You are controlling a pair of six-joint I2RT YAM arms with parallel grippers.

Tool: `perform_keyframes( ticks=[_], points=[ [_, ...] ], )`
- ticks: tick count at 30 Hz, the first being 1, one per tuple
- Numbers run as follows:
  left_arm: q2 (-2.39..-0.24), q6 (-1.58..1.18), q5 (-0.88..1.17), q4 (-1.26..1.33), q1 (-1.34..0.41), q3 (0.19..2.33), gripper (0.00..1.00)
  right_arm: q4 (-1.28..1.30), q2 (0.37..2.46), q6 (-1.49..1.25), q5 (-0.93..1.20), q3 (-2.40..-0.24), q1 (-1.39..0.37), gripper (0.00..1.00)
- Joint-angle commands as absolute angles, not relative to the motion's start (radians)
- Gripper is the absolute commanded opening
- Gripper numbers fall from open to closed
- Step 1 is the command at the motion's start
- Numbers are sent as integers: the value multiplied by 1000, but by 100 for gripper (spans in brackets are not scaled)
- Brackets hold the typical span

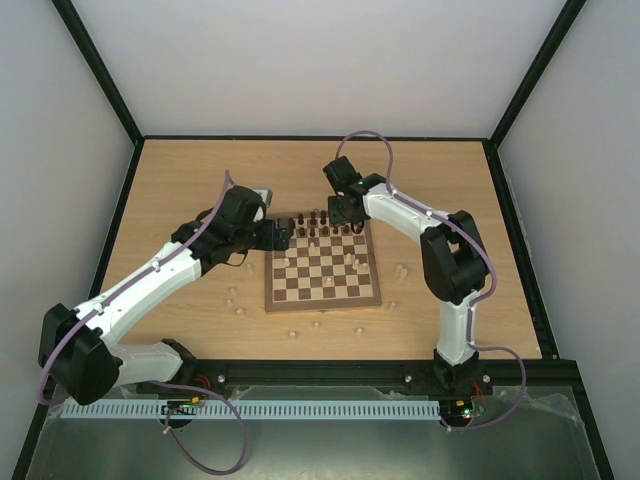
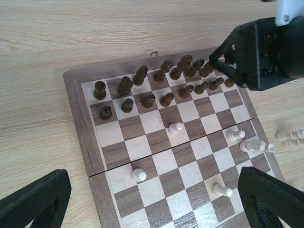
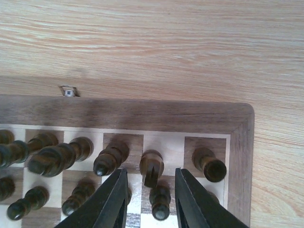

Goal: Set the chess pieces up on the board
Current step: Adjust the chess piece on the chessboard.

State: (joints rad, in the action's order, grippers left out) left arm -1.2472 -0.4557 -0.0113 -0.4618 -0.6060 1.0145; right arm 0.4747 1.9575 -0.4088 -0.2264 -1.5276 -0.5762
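**Dark ranks lined up, cream side waits**

The right end effector [image 3: 151, 176] hangs low over the board [image 1: 322, 304], whose corner lies just to its right. Its fingers are parted a little. A dark pawn [image 3: 160, 203] stands between them with a gap on either side, and a taller dark piece [image 3: 152, 167] sits just ahead of the tips, so nothing appears to be gripped.

The left end effector [image 2: 154, 175] is spread wide and empty. Ahead of it the dark pieces [image 2: 142, 75] line two rows. Closer in, a few cream pieces [image 2: 175, 127] stand scattered on middle squares, and one [image 2: 254, 146] lies tipped over to its right. More cream pieces [image 1: 400, 270] lie loose on the table [image 1: 200, 180], off the board.

The dark side looks all but finished — perhaps a last placing or tidying — while the cream side has hardly begun. The next move calls for the right end effector to rise straight up, clear of its crowded neighbours. After that, the cream pieces must be collected and stood on the two rows opposite the dark ones.
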Motion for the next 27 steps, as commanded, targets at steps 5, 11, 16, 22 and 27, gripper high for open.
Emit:
perform_keyframes(
  ticks=[5,11,16,22,27],
  points=[
    [-1253,-445,-22,-457,-609,1030,99,533,2028,-396,-256,-1578,-571,25],
    [-1265,-440,-27,-464,-603,1034,99,527,2050,-392,-250,-1609,-569,24],
    [-1266,-439,-25,-463,-601,1036,99,526,2058,-390,-253,-1614,-567,20],
    [-1272,-437,-19,-463,-599,1038,99,534,2062,-390,-262,-1614,-565,16],
    [-1277,-436,-16,-465,-597,1039,99,534,2056,-390,-263,-1601,-565,16]
  ],
)
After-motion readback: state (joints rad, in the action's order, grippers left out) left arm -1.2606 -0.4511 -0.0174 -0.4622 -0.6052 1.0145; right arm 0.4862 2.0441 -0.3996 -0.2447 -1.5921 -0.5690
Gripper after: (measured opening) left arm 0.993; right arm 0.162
